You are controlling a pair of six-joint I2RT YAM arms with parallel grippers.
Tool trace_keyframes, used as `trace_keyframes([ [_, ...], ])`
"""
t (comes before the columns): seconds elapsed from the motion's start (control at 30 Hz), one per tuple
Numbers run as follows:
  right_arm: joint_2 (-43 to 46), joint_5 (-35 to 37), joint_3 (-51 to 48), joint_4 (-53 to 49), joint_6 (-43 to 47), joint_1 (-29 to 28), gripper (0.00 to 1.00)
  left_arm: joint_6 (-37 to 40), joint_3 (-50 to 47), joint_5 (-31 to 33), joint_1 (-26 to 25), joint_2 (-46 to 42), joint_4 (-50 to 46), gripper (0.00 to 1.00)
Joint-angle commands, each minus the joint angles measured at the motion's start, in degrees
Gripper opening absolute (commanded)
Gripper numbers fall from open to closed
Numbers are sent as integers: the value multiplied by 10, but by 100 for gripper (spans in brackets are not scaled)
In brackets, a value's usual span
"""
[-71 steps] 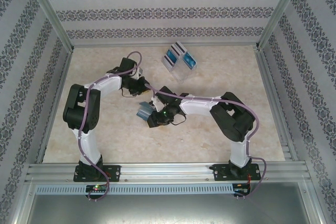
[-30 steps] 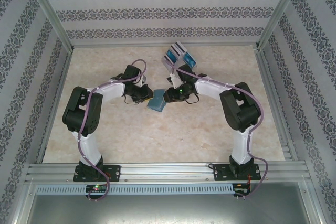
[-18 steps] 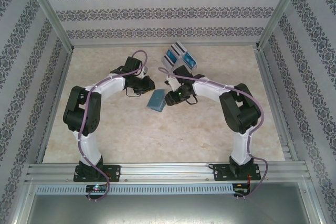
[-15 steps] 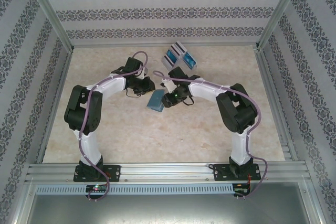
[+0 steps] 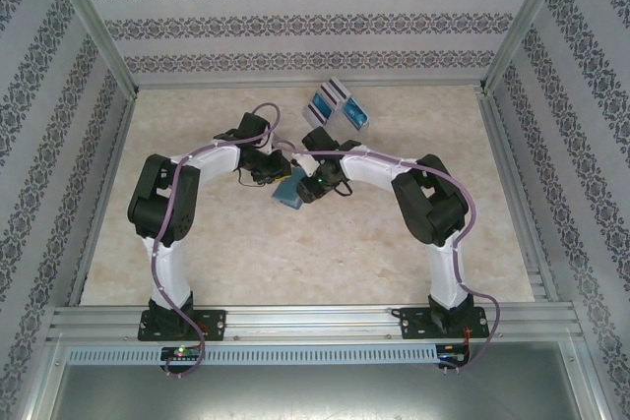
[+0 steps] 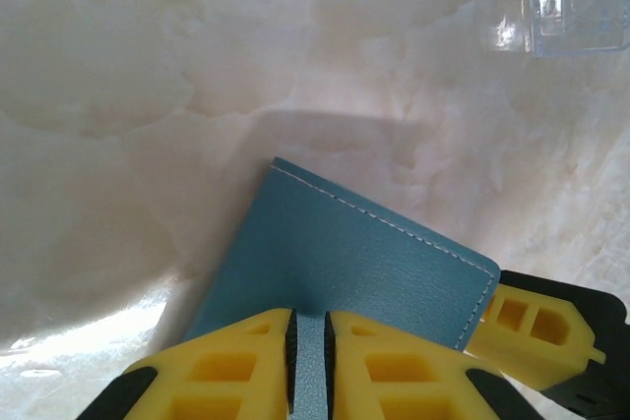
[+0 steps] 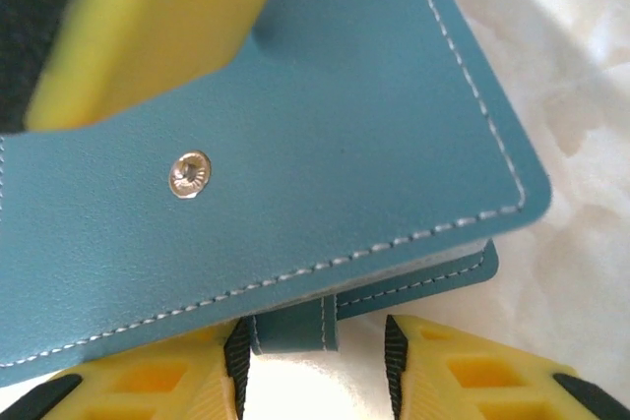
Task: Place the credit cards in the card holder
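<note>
Support is being given from the left: the left end effector (image 6: 308,327) is being pressed together on one edge of the card holder (image 6: 345,263), probably so that the closed case is being steadied near the middle of the worktop (image 6: 148,95). From the right, the right end effector (image 7: 313,361) is being held spread around the strap tab (image 7: 295,327), seemingly so that the case can be undone. Farther back, the credit cards (image 5: 325,103) are being left waiting, well apart from the case, none apparently loaded yet.

bright diffuse light; soft shadows, glare on the table (image 6: 89,341); wrist close-ups slightly soft.
</note>
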State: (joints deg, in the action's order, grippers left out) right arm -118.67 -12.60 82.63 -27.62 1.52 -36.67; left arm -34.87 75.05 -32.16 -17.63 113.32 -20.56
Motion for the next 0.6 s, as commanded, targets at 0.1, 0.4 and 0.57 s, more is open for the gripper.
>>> trace_keyframes([
  [0.1, -20, 16, 15, 4, 1, -19, 45, 4, 2, -9, 2, 2, 1, 18],
  [0.4, -11, -9, -6, 56, -35, -24, 44, 2, -7, -7, 1, 2, 5, 17],
  [0.57, -2, -4, -26, 92, -63, -26, 44, -1, -10, -8, 2, 4, 8, 17],
])
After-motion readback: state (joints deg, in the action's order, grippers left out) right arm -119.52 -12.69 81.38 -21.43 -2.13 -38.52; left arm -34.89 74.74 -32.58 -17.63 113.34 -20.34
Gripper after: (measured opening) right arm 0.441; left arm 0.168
